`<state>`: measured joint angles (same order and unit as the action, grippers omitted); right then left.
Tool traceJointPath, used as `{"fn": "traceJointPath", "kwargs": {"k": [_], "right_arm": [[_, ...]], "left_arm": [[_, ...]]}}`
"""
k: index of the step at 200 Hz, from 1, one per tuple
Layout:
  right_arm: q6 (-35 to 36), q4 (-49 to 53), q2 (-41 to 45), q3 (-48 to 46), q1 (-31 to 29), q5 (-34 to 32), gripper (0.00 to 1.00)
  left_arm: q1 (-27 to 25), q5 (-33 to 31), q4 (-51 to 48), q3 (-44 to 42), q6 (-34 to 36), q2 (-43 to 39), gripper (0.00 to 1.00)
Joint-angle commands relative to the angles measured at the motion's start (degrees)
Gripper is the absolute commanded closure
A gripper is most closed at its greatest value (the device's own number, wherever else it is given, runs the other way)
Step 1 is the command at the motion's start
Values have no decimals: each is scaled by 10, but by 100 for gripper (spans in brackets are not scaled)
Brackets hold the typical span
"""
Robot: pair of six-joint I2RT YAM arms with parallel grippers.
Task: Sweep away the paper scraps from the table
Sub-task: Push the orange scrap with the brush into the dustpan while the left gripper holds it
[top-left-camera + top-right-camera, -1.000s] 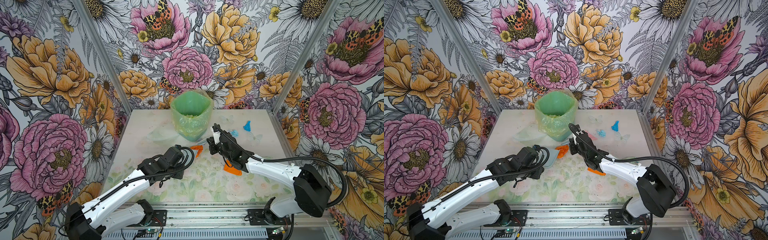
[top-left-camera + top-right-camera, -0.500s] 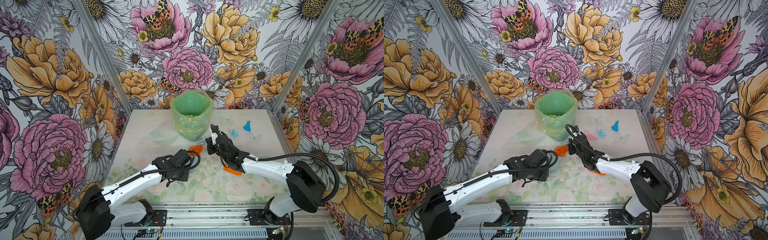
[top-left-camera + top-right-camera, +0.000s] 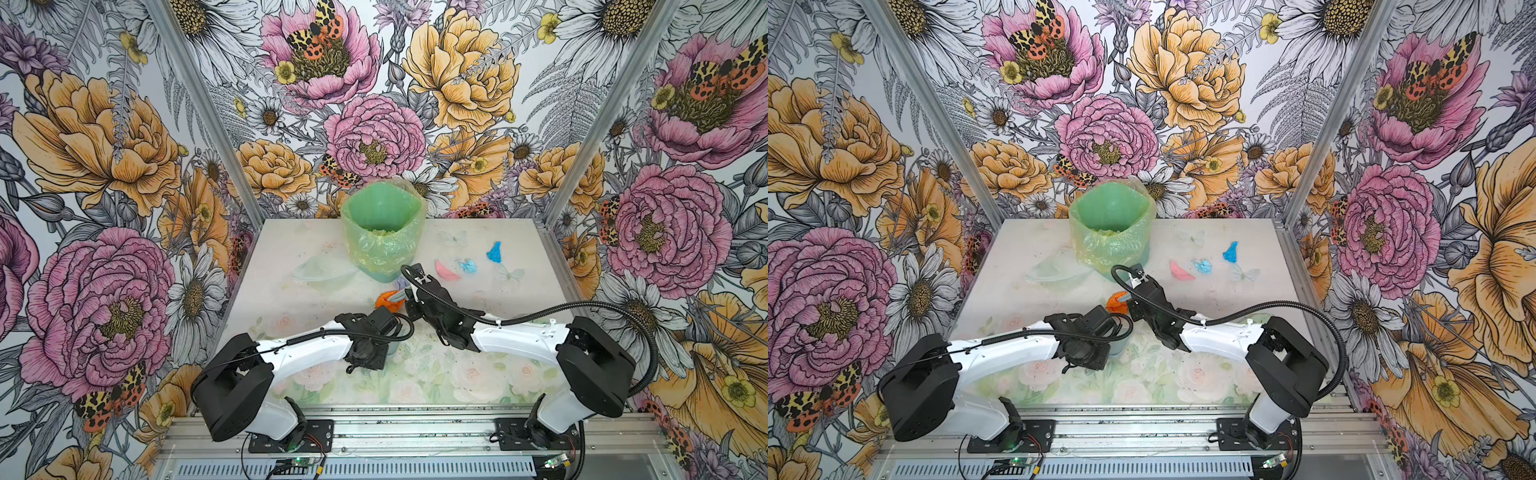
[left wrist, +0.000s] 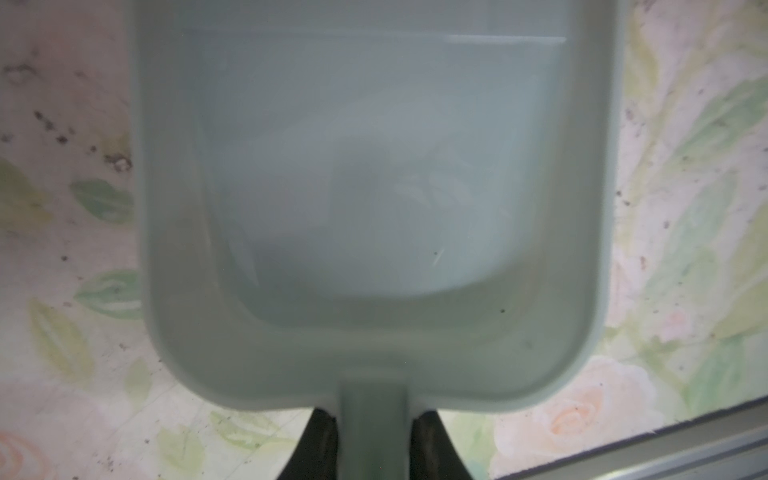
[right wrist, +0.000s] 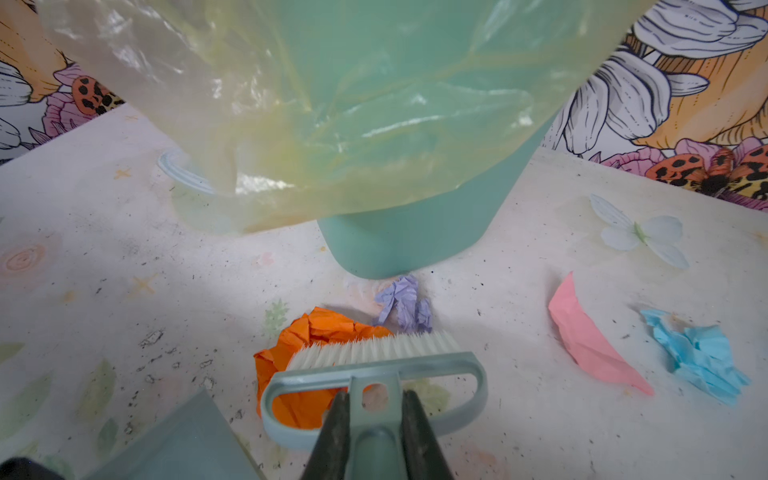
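Note:
My right gripper (image 5: 374, 409) is shut on the handle of the grey-blue brush (image 5: 374, 357). The bristles rest against an orange paper scrap (image 5: 307, 353), with a lilac scrap (image 5: 401, 303) just beyond at the foot of the bin. Pink (image 5: 590, 345) and light blue (image 5: 698, 357) scraps lie off to one side. In both top views the right gripper (image 3: 409, 293) is mid-table beside the orange scrap (image 3: 386, 300). My left gripper (image 4: 372, 432) is shut on the handle of the empty dustpan (image 4: 374, 208), which lies low over the table (image 3: 291, 291) near the brush.
The green bag-lined bin (image 3: 380, 232) stands at the back middle. A pale design printed on the table lies to its left. Pink (image 3: 446, 270), light blue (image 3: 467, 266) and blue (image 3: 494, 252) scraps sit at the back right. Flowered walls close three sides.
The left arm has carried the dustpan to the right and nearer the front. The right gripper has lowered the brush a little by the orange scrap.

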<state>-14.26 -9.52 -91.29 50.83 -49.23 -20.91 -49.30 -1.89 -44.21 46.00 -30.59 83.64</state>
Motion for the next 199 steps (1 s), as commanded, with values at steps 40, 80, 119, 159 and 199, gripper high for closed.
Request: {"fn": "traceJointPath", "kwargs": {"k": [40,80,119,159,199], "right_arm": [[24,25,-24,20,-10,-37,100],[26,39,-29,16,-18,-34,100],[31,76,-19,13,-32,-21,100],[20,110,22,-3,-47,28,100],[-5,112,90,-41,-49,45,100]], "left_arm": [[-9,-13,37,5,4,20,86],[-5,-24,56,-11,0,5,86],[6,-24,73,-26,1,-4,85],[11,-25,83,-27,8,2,85],[13,-23,86,-28,9,7,86]]}}
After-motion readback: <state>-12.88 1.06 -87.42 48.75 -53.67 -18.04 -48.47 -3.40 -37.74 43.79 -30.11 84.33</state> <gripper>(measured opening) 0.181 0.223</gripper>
